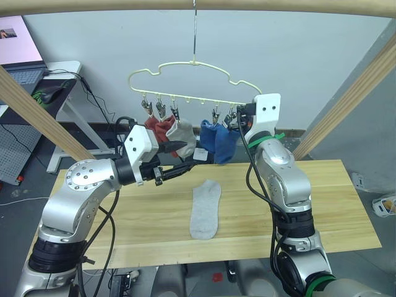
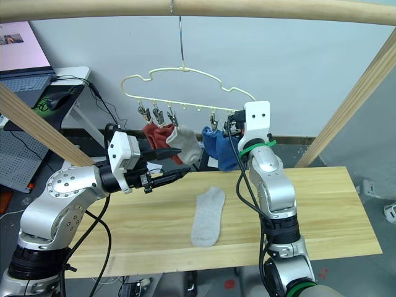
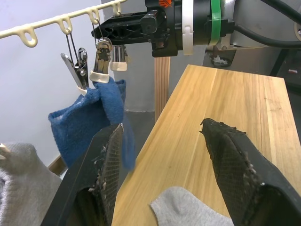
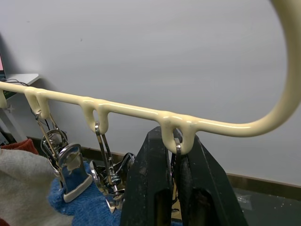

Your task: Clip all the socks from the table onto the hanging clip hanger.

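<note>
1. The left hand [image 1: 185, 159] is partly open and holds nothing. It hovers above the worktop [image 1: 322, 204], pointing toward the blue socks [image 1: 219, 141], its fingers [image 3: 106, 174] just beside the hanging grey one and not touching it.
2. The right hand [image 4: 176, 181] is raised to the hanger [image 1: 192, 68] at the bar's right end. Its two fingers are nearly closed around the last clip [image 4: 178, 148], which hangs between them from its loop; the clip carries no sock.
3. Five socks hang from the bar: two red [image 1: 158, 127] at the left, one grey [image 1: 181, 131] next, then the two blue ones, bunched close together. The sixth, a grey sock [image 1: 205, 209], lies flat and lengthwise near the middle of the worktop, below and between the two hands.
4. The worktop is bare on both sides of the lying sock, with open room to the right edge and toward the front edge.
5. The hanger's hook hangs from a round pole [image 1: 260, 5] across the top; slanted wooden struts [image 1: 352, 99] run down at both sides, well apart from the hands.
6. The right arm stands between the lying sock and the right half of the worktop. A desk with a laptop [image 1: 21, 55] sits behind on the left.
</note>
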`<move>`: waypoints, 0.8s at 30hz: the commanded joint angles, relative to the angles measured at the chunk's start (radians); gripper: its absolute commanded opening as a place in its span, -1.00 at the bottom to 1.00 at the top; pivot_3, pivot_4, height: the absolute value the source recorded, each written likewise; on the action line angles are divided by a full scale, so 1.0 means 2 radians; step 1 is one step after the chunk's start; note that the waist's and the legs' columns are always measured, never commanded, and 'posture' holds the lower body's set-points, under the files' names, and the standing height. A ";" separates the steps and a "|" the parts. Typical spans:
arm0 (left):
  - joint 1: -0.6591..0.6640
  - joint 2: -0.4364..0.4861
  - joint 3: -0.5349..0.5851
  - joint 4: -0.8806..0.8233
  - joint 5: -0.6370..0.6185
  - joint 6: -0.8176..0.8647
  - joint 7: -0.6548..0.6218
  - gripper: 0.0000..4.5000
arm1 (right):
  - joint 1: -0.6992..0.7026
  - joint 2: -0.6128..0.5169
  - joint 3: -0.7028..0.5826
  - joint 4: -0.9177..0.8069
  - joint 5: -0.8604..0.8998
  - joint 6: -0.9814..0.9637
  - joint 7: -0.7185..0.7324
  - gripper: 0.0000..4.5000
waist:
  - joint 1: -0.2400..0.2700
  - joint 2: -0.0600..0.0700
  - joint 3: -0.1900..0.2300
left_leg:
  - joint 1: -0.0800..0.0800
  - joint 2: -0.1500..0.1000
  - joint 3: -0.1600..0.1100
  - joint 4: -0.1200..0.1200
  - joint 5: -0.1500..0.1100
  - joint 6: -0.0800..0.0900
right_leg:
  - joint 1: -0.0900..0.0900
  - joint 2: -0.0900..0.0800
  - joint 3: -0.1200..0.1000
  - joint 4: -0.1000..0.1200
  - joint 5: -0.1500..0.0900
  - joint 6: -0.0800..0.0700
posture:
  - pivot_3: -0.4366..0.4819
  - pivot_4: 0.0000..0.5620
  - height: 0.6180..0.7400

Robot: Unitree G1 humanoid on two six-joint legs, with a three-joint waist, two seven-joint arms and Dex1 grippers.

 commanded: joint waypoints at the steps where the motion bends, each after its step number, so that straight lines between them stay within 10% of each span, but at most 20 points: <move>1: 0.002 0.001 0.013 -0.016 -0.007 0.001 0.005 0.29 | -0.011 -0.001 -0.001 -0.014 -0.001 -0.012 -0.003 -0.99 | 0.000 0.000 0.000 | 0.000 0.000 0.000 0.000 0.000 0.000 | 0.000 0.000 0.000 0.000 0.000 0.000 | -0.25 -0.27 0.97; 5: 0.007 -0.001 0.016 -0.015 -0.002 0.012 0.026 0.29 | -0.013 -0.004 -0.001 -0.016 -0.001 -0.012 -0.003 -0.99 | 0.000 0.000 0.000 | 0.000 0.000 0.000 0.000 0.000 0.000 | 0.000 0.000 0.000 0.000 0.000 0.000 | -0.26 -0.26 0.97; 12: 0.057 -0.023 0.003 -0.020 0.036 0.018 0.093 0.99 | -0.020 -0.011 -0.002 -0.023 0.000 -0.006 -0.002 -1.00 | -0.001 0.000 0.000 | 0.000 0.000 0.000 0.000 0.000 0.000 | 0.000 0.000 0.000 0.000 0.000 0.000 | -0.29 -0.19 0.97; 24: 0.123 -0.166 -0.132 0.046 0.155 0.010 0.223 0.99 | -0.019 -0.018 -0.003 -0.038 0.000 0.016 -0.003 -1.00 | -0.001 0.000 0.000 | 0.000 0.000 0.000 0.000 0.000 0.000 | 0.000 -0.001 0.001 0.000 0.000 0.000 | -0.36 -0.06 0.97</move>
